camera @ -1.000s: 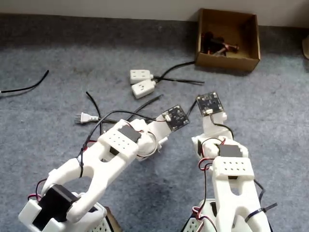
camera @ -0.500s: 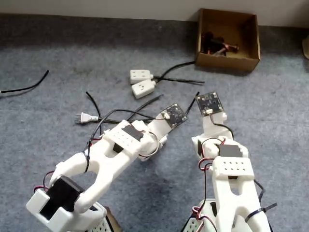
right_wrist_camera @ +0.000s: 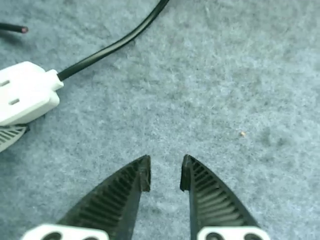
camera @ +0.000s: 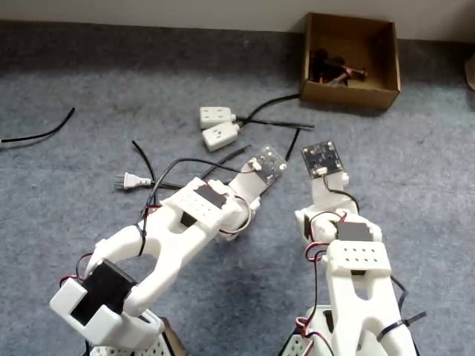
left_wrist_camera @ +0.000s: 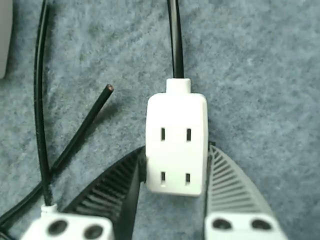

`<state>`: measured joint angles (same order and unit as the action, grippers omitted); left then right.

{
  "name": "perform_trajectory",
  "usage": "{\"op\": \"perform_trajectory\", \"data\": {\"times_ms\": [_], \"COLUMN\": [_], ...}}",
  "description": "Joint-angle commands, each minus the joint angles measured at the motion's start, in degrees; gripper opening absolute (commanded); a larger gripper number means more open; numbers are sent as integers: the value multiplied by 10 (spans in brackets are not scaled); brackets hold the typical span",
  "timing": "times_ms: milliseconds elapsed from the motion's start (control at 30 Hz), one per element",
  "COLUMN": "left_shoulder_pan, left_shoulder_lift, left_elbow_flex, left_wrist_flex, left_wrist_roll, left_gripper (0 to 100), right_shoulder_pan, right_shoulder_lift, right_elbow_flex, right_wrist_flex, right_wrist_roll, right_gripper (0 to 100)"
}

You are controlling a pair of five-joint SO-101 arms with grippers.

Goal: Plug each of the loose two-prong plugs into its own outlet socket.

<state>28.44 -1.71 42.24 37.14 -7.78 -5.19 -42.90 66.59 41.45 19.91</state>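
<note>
My left gripper (left_wrist_camera: pixel 176 157) is shut on the near end of a white outlet socket (left_wrist_camera: pixel 176 125), which lies flat on the grey carpet with its slots facing up. The socket's black cable (camera: pixel 294 143) runs away from the gripper. In the high view the left wrist's camera board (camera: pixel 267 165) hides that grip. Two more white sockets (camera: pixel 217 116) (camera: pixel 220 136) lie just beyond it. A loose two-prong plug (camera: pixel 132 180) rests beside the left arm. My right gripper (right_wrist_camera: pixel 165 172) is open over bare carpet, and the held socket (right_wrist_camera: pixel 25 95) lies off to its side.
An open cardboard box (camera: pixel 349 93) holding small parts stands at the far right. A cut black cable with a copper end (left_wrist_camera: pixel 107 89) lies next to the held socket. Another loose black cable (camera: pixel 37 133) lies at the far left.
The left arm has turned a little with the socket in its gripper, and the socket's cable has slid farther away. The right arm has stayed still.
</note>
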Motion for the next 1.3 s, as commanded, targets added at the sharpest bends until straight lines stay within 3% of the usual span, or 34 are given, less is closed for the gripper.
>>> {"op": "perform_trajectory", "data": {"times_ms": [0,200,467,633,967,1267], "left_shoulder_pan": [-6,-7,-11,-32,-29,-28], "left_shoulder_lift": [-4,-5,-6,-6,-7,-6], "left_elbow_flex": [-28,-31,-32,-42,-44,-64], "left_wrist_flex": [-8,12,15,16,16,26], "left_wrist_roll": [6,7,5,8,11,150], "left_gripper": [8,72,79,155,162,162], "right_shoulder_pan": [7,7,7,7,7,7], "right_shoulder_lift": [-19,-19,-19,-19,-19,-19], "right_elbow_flex": [-2,-2,-2,-2,-2,-2], "right_wrist_flex": [-11,-11,-11,-11,-11,-11], "right_wrist_roll": [7,7,7,7,7,7], "right_gripper": [109,109,109,109,109,109]}}
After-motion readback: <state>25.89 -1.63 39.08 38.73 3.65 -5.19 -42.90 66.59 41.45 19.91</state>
